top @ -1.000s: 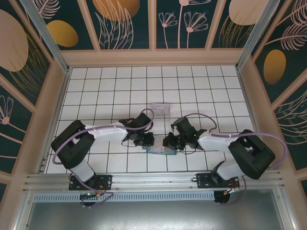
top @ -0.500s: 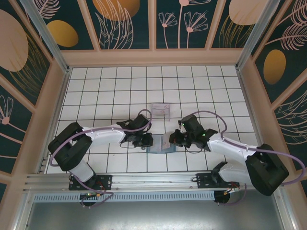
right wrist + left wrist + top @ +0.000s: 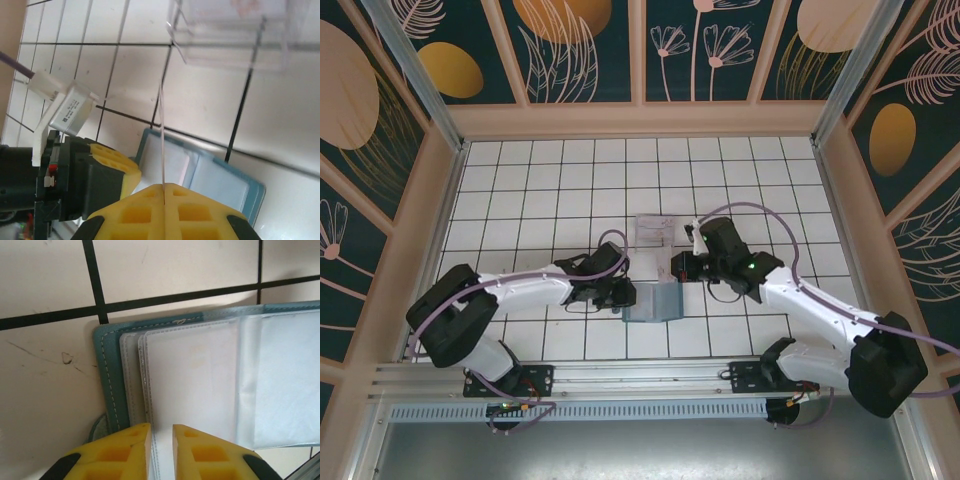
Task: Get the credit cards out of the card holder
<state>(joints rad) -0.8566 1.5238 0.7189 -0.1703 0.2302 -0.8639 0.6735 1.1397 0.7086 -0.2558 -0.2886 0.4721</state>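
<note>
My right gripper (image 3: 164,187) is pressed tight on one card (image 3: 162,140), held edge-on and lifted clear of the card holder (image 3: 107,380) – which lies open on the tiles just short of the clear box (image 3: 235,35), prob. where the card goes. My left gripper (image 3: 161,431) sits at the holder's left edge w/ fingers nearly together, seemingly nipping a clear sleeve page – hard to be sure from this angle – so the holder doesn't lift w/ the card.
</note>
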